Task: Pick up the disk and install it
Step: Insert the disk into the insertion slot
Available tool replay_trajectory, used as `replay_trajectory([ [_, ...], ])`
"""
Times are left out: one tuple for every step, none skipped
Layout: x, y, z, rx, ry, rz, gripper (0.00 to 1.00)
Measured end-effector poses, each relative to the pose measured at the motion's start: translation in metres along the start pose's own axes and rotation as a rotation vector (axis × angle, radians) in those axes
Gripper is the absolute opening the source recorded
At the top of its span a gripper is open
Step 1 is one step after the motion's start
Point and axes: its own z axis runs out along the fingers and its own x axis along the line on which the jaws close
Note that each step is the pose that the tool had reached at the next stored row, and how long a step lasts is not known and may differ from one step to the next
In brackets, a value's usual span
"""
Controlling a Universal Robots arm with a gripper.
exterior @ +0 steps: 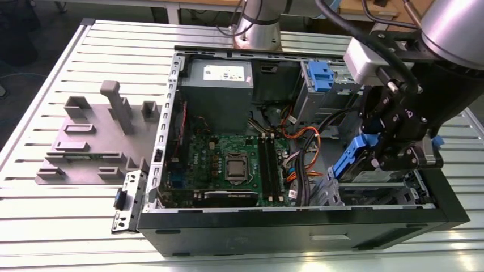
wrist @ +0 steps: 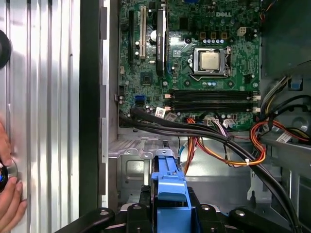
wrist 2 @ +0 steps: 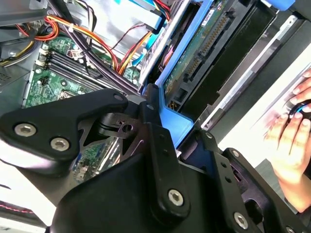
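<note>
My gripper (exterior: 393, 154) is clamped on the disk (exterior: 348, 160) by its blue carrier frame, disk on edge over the drive cage (exterior: 378, 191) at the exterior view's right of the open computer case (exterior: 302, 229), long axis slanting down, green circuit-board face showing, print too small to read.

You work over a silver metal table (exterior: 53, 226) whose top runs in long ribbed slats from one side of the exterior view to the other. The light on it is strong: glare whitens the slats along the edge nearest the camera and again at the exterior view's right. Past the far edge you see a dark floor (exterior: 68, 11), pale bench legs (exterior: 173, 11) and a tan wooden benchtop (exterior: 349, 10).
</note>
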Motion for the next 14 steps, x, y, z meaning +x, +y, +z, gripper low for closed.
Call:
replay_trajectory([
  [0.0000, 0.0000, 0.0013, 0.0000, 0.0001, 0.000, 0.36],
  [0.0000, 0.0000, 0.0025, -0.0001, 0.0001, 0.000, 0.36],
  [0.0000, 0.0000, 0.0037, 0.0000, 0.0000, 0.000, 0.36],
  [0.0000, 0.0000, 0.0049, 0.0000, 0.0000, 0.000, 0.36],
  [0.0000, 0.0000, 0.0061, 0.0000, 0.0001, 0.000, 0.36],
  [0.0000, 0.0000, 0.0073, 0.0000, 0.0001, 0.000, 0.36],
  [0.0000, 0.0001, 0.0084, 0.0000, 0.0003, 0.000, 0.36],
  [0.0000, 0.0001, 0.0095, 0.0000, 0.0002, 0.000, 0.36],
  [0.0000, 0.0001, 0.0107, 0.0000, 0.0001, 0.000, 0.36],
  [0.0000, 0.0001, 0.0119, 0.0000, 0.0002, 0.000, 0.36],
  [0.0000, 0.0001, 0.0131, 0.0000, 0.0001, 0.000, 0.36],
  [0.0000, 0.0001, 0.0145, 0.0000, 0.0000, 0.000, 0.36],
  [-0.0001, 0.0001, 0.0157, 0.0000, 0.0000, 0.000, 0.36],
  [-0.0001, 0.0001, 0.0169, -0.0001, 0.0001, 0.000, 0.36],
])
